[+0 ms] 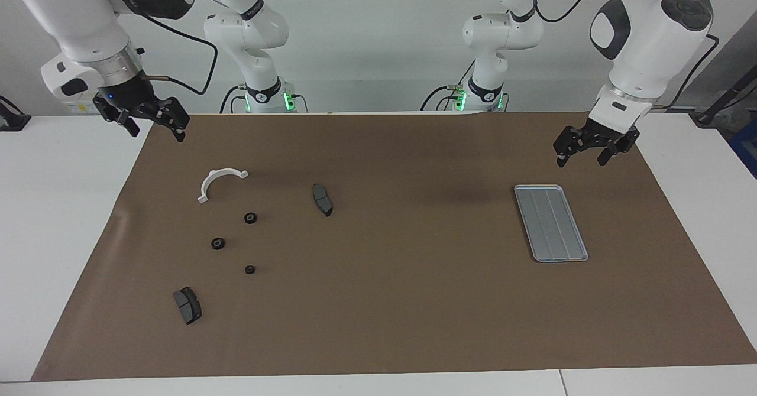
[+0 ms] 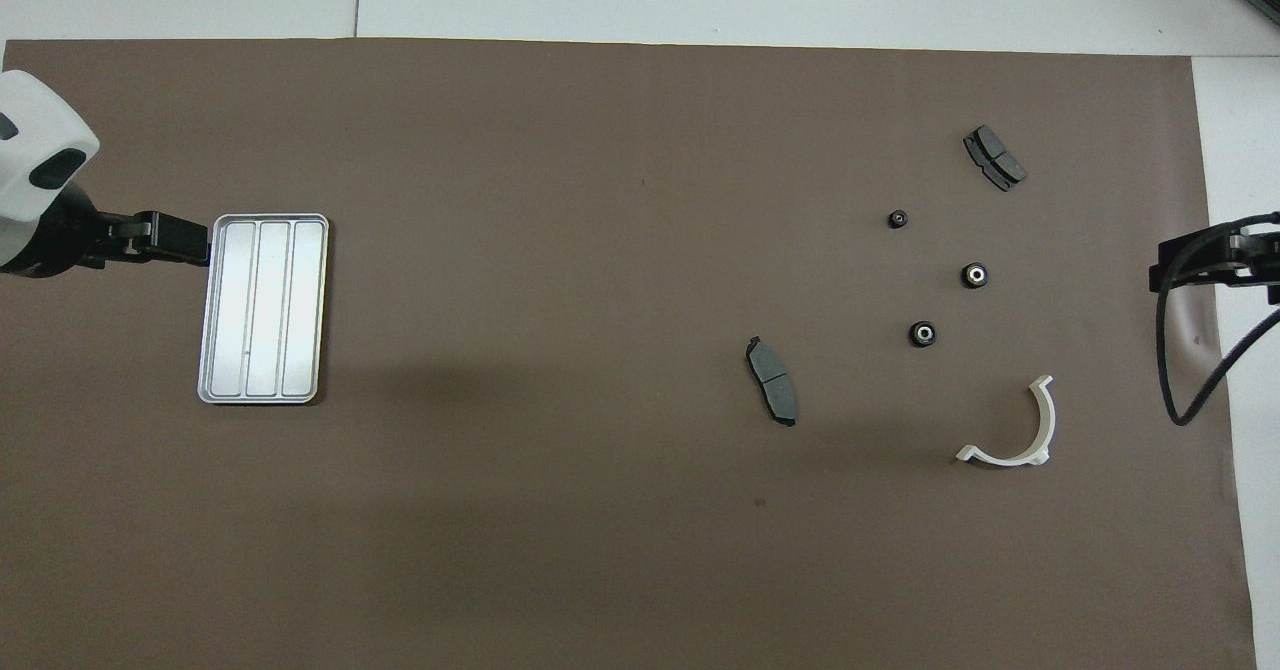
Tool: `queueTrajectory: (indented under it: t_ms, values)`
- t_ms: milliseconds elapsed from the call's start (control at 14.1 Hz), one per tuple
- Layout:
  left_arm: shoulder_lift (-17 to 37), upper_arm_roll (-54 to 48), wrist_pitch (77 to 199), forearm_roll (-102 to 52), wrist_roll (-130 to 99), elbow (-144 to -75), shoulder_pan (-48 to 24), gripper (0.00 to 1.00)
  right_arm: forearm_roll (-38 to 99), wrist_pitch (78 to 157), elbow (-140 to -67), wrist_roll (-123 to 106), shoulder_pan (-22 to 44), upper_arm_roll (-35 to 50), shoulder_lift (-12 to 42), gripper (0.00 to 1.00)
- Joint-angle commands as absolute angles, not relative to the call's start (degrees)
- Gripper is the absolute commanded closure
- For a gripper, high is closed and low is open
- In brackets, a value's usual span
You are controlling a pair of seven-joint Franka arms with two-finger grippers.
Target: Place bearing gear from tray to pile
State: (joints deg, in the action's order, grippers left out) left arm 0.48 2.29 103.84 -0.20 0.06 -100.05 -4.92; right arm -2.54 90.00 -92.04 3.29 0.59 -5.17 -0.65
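Three small black gears (image 1: pixel 249 218) lie on the brown mat (image 1: pixel 390 301) among the pile (image 1: pixel 220 181), toward the right arm's end, well apart from the tray (image 1: pixel 550 223). The left gripper (image 1: pixel 593 151) hangs released over the mat near the tray; the right gripper (image 1: pixel 152 123), also released, hangs over the mat's edge.

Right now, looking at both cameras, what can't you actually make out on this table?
- Right gripper, overhead view: cut off by the picture's edge; only a dark tip and cable show.
- Left gripper, overhead view: fingers overlap the tray rim; height unreadable there.
- Three bearing gears: too small to show teeth or markings.
- Brake pads: which face is up is unclear.
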Motion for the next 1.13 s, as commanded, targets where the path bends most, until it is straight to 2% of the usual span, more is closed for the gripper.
queueTrajectory:
  t_ms: [0,1060]
  values:
    - [-1.1,2.4,104.9,1.1,-0.6,-101.7,-5.4,0.0,-0.9,90.0,-93.2,2.9,0.4,-4.9,-2.0,0.0]
    - [-1.1,2.4,105.1,1.1,-1.2,-101.2,-5.4,0.0,-0.9,89.6,-93.3,2.0,0.7,-3.3,-3.0,0.0]
